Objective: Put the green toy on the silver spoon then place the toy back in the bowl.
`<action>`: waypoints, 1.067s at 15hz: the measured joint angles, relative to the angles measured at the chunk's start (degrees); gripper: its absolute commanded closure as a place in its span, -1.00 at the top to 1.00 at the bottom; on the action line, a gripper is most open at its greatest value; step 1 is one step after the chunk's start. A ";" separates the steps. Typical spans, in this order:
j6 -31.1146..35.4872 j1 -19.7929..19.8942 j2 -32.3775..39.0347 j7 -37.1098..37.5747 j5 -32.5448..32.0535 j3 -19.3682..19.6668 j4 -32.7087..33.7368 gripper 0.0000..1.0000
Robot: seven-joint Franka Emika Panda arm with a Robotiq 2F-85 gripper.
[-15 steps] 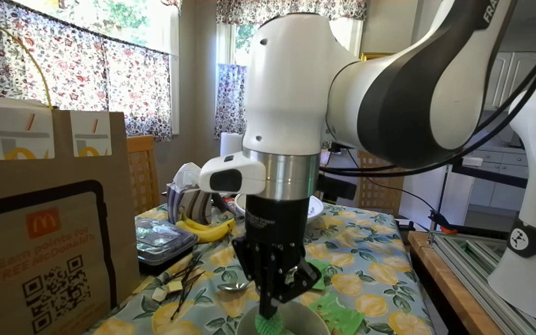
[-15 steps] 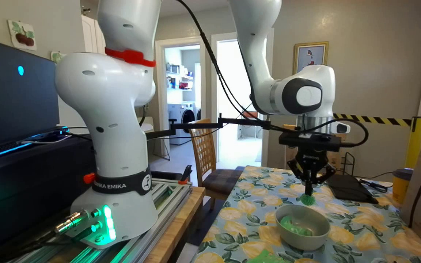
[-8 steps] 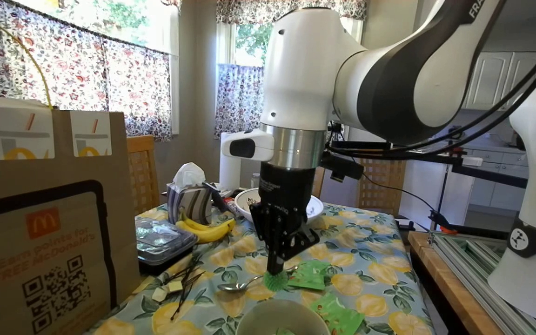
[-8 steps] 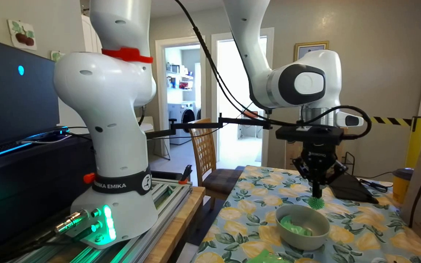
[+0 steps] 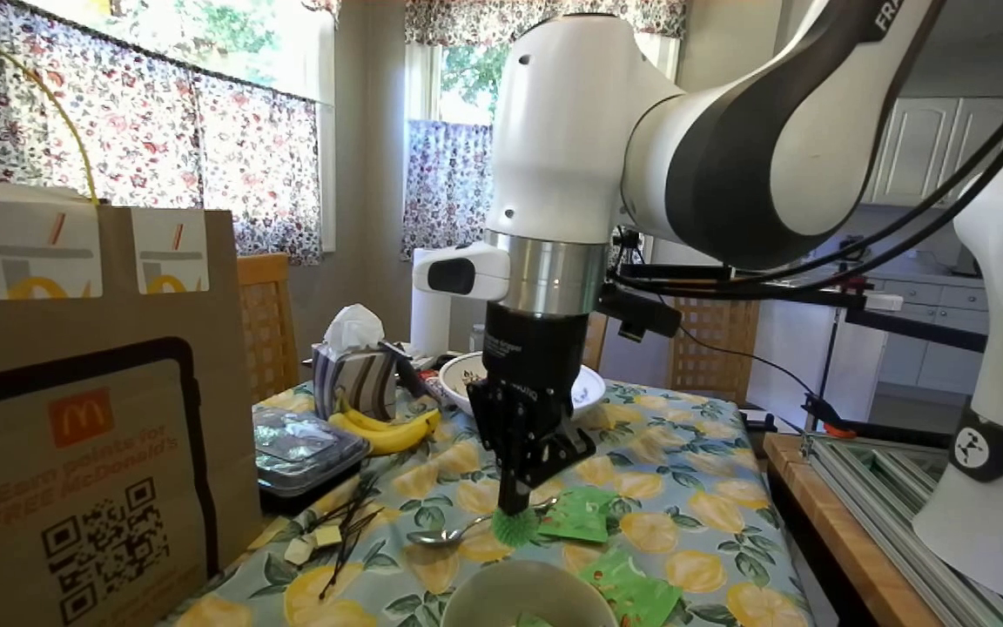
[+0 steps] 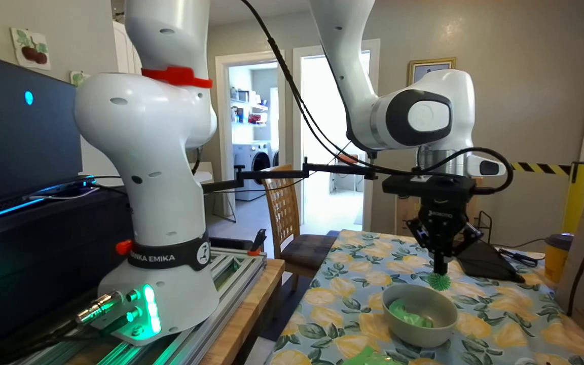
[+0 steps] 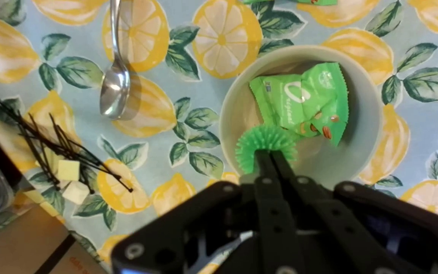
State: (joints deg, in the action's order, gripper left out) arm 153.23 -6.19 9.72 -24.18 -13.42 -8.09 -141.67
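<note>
Gripper (image 7: 268,153) ×1: fingertips drawn together to a thin gap, pinching the green toy (image 7: 262,137) by its upper part.
Green toy ×1: bright green, roundish, short spikes all over. It hangs below the tips; in both exterior views it is outside the grey bowl (image 7: 369,114), just beyond the rim. Contact underneath: cannot tell.
Silver spoon (image 7: 114,91) ×1: flat on the tablecloth (image 5: 702,461), apart from the grey bowl; in an exterior view the toy overlaps its handle.
Bowls ×2. Grey bowl: holds a green wrapper (image 7: 291,95), one folded or two overlapping, cannot tell. White bowl (image 5: 590,392): farther back, partly hidden by the gripper; contents unclear.
Green packets (image 5: 632,588) on the cloth: 2.
Pale cubes (image 5: 326,536): at least 2, beside dark sticks (image 5: 350,522) too tangled to count.
Bananas (image 5: 397,437): at least 2.
Clear-lidded box (image 5: 306,444) ×1, contents unclear.
Tissue box (image 5: 353,381) ×1, white tissue (image 5: 353,329) standing out of the top.
Paper bag (image 5: 110,348) ×1, inside hidden.
Lidded yellow cup (image 6: 558,261) ×1.
</note>
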 measured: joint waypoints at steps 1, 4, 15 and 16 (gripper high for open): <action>0.14 0.68 -0.02 0.16 1.02 0.36 0.07 -0.98; 1.45 3.50 -0.03 0.58 4.30 2.12 0.21 -0.98; 5.92 8.00 7.03 1.29 5.65 5.28 4.95 -0.98; 6.13 8.16 8.24 1.31 5.56 5.61 5.92 -0.98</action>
State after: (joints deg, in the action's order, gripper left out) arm 159.36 1.98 17.96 -22.87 -7.86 -2.47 -135.75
